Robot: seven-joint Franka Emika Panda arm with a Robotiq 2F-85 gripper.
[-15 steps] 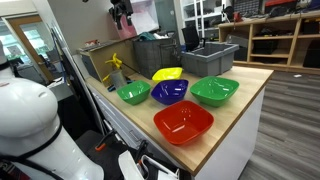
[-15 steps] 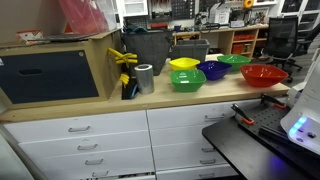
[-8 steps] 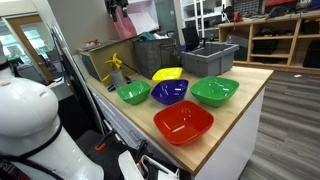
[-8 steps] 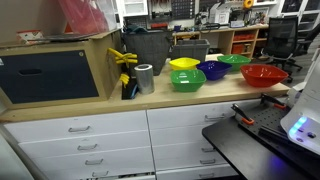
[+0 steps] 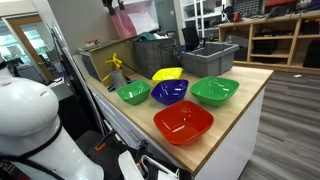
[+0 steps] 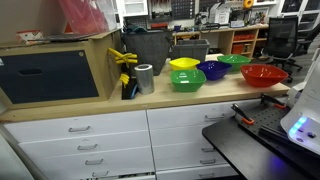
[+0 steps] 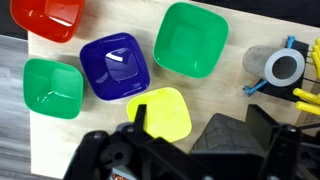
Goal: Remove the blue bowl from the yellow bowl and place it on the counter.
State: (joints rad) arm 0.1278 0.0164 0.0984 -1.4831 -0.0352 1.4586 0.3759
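The blue bowl (image 5: pixel 170 91) stands on the counter (image 5: pixel 245 80) by itself, beside the yellow bowl (image 5: pixel 167 74), not inside it. Both show in the other exterior view, blue bowl (image 6: pixel 212 70) and yellow bowl (image 6: pixel 184 64). In the wrist view the blue bowl (image 7: pixel 114 67) lies just above the empty yellow bowl (image 7: pixel 165 112). My gripper (image 7: pixel 200 125) is open and empty, high above the counter, with its fingers spread wide over the yellow bowl's edge and a grey bin. In an exterior view the gripper (image 5: pixel 109 4) barely shows at the top edge.
A small green bowl (image 7: pixel 52 88), a large green bowl (image 7: pixel 190 40) and a red bowl (image 7: pixel 55 20) surround the blue one. A grey bin (image 5: pixel 210 58), a silver can (image 6: pixel 145 78) and yellow-blue clamps (image 6: pixel 125 75) stand along the back.
The gripper has risen and drifted towards the top edge of the exterior view. The bowls have not moved.
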